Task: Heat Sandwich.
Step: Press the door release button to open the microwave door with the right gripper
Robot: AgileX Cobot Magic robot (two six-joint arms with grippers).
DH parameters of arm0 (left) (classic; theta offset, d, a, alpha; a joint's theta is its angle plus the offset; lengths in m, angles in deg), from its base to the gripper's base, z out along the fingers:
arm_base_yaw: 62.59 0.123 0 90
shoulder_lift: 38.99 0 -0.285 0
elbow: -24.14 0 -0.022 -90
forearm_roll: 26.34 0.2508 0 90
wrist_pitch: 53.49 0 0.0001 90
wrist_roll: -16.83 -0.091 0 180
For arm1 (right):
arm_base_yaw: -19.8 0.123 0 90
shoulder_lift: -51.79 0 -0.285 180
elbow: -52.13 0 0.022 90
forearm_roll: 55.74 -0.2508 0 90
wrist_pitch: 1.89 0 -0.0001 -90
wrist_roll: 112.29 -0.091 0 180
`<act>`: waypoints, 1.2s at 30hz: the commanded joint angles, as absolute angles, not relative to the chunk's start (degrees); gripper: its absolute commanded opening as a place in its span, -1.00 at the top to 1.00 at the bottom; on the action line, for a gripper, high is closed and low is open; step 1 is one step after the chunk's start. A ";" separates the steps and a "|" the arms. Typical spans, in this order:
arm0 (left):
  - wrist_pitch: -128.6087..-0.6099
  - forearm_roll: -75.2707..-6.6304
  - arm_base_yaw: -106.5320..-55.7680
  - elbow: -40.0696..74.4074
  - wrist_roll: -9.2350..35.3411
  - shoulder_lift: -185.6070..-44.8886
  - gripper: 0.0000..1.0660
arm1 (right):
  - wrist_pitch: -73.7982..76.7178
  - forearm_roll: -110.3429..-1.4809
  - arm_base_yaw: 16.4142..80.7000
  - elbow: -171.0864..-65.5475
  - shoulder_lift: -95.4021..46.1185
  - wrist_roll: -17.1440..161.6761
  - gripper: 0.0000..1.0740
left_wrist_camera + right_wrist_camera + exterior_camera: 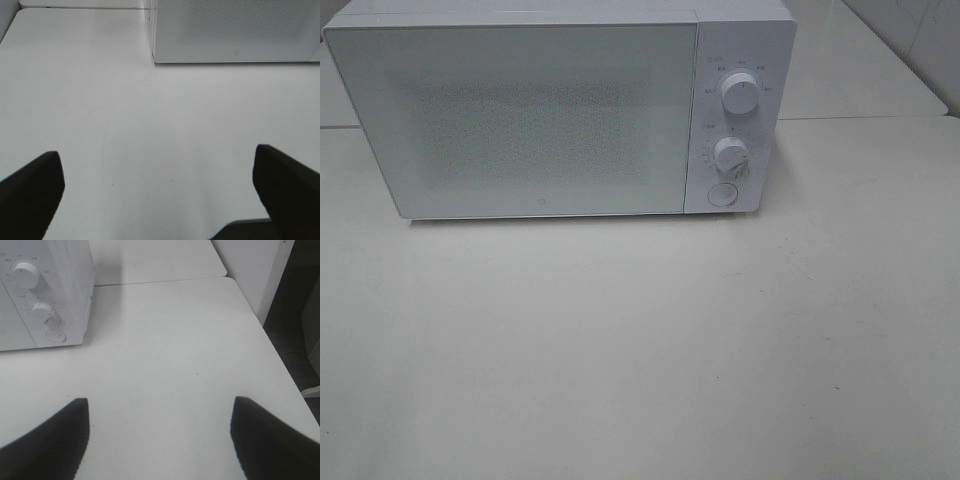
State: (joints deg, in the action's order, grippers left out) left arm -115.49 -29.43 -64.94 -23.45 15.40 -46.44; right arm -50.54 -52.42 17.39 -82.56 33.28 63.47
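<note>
Sandwich unseen; my left claw point(157, 150) and right claw point(160, 399) gape empty before the microwave point(540, 120); I'd press its button point(721, 194) squarely.

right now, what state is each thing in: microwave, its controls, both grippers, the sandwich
microwave: upright on the table, door shut
upper knob: untouched, setting too small to read
lower knob: untouched, setting too small to read
round button: not being pressed
left gripper: open, empty, over bare table
right gripper: open, empty, over bare table
sandwich: not in view
</note>
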 commanded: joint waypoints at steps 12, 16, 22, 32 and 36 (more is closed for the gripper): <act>-114.80 -29.89 -64.82 -23.57 15.34 -45.63 -0.82 | -25.84 -52.36 17.16 -82.85 15.29 63.53 -0.42; -114.80 -29.89 -64.82 -23.57 15.34 -45.63 -0.82 | -19.14 -52.42 17.16 -82.85 10.19 63.36 -0.42; -114.80 -29.89 -64.82 -23.57 15.34 -45.63 -0.82 | -10.54 -51.39 17.16 -82.79 3.03 63.41 -0.42; -114.80 -29.89 -64.82 -23.57 15.34 -45.63 -0.82 | 13.98 -48.92 17.39 -77.24 -7.34 63.36 -0.42; -114.80 -29.89 -64.82 -23.57 15.34 -45.63 -0.82 | 22.00 -51.04 17.39 -72.82 -10.72 64.79 -0.42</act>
